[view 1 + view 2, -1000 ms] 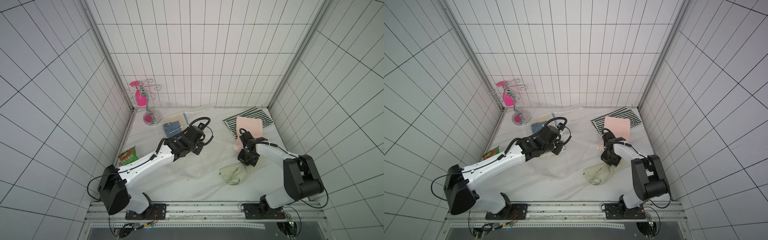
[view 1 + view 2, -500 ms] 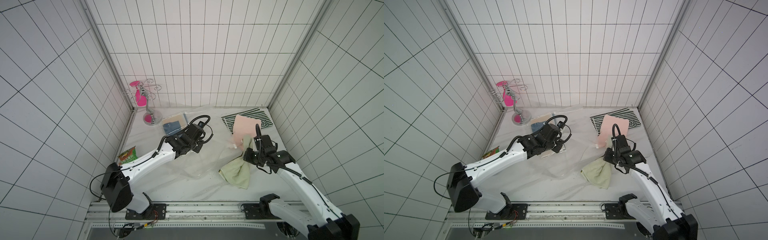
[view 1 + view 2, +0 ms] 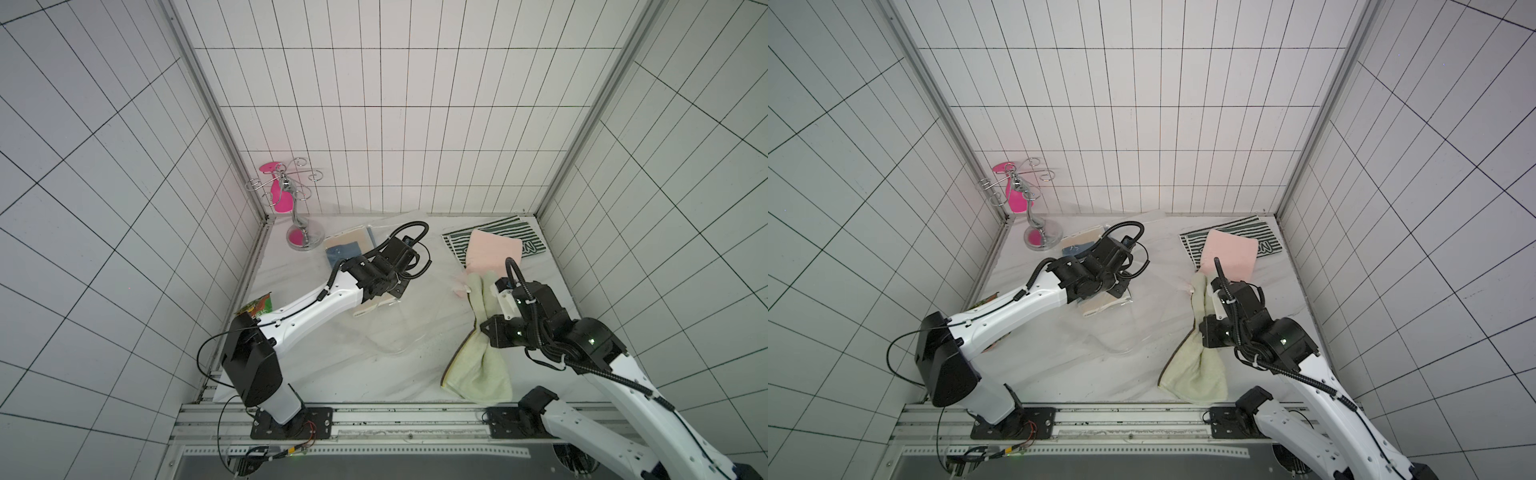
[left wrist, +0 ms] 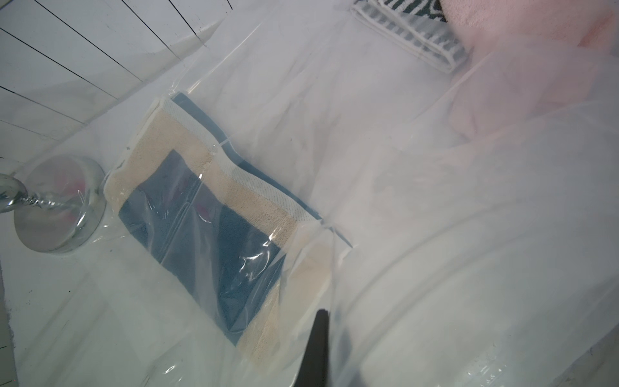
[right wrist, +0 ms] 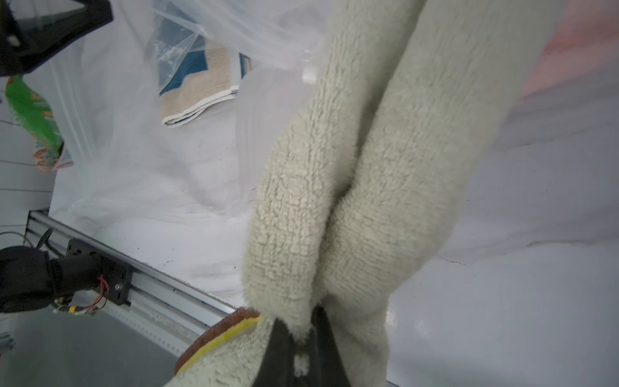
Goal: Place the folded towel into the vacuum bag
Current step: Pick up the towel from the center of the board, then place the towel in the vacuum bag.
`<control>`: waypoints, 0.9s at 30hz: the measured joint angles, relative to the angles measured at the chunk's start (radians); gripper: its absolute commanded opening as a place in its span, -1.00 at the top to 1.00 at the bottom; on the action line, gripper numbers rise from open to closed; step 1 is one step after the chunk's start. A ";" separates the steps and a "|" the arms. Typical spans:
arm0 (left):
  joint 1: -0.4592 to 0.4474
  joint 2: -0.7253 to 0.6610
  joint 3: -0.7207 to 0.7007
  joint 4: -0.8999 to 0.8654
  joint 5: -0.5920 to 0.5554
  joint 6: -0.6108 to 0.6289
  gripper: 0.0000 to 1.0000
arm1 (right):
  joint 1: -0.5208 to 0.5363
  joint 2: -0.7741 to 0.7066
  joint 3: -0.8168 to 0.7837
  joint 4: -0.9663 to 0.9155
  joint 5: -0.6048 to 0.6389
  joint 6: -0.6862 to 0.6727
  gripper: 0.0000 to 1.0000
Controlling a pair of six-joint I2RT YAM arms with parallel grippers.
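The folded towel [image 3: 482,365] [image 3: 1196,374] [image 5: 351,167] is pale green and fluffy with a brown and yellow trim. It hangs bunched from my right gripper [image 3: 484,328] [image 3: 1202,332] [image 5: 303,335], which is shut on its middle. Its lower end rests near the table's front edge. The vacuum bag [image 3: 399,332] [image 3: 1113,332] [image 4: 435,234] [image 5: 150,160] is clear crinkled plastic spread over the middle of the table. My left gripper [image 3: 399,282] [image 3: 1119,286] [image 4: 323,321] is shut on the bag's upper layer and holds it lifted. Only one of its fingers shows in the left wrist view.
A blue and beige towel [image 3: 347,247] [image 4: 207,214] lies under the clear plastic by the left gripper. A pink towel [image 3: 494,253] sits on a striped one [image 3: 528,232] at the back right. A metal stand [image 3: 303,237] is at the back left, a green snack packet [image 3: 257,307] at the left wall.
My right arm has risen and drawn back toward the front, lifting the towel off the table so that it now hangs. The left gripper has stayed on the bag.
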 measured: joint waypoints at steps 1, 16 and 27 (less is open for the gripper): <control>0.004 -0.002 0.004 0.000 0.004 -0.001 1.00 | 0.027 0.002 0.008 -0.002 -0.009 -0.003 1.00; 0.058 -0.019 0.016 0.017 0.062 -0.003 1.00 | 0.314 0.172 0.201 0.074 -0.070 -0.034 1.00; 0.066 -0.069 0.065 0.027 0.078 0.000 1.00 | 0.291 0.382 0.039 0.399 -0.168 -0.051 1.00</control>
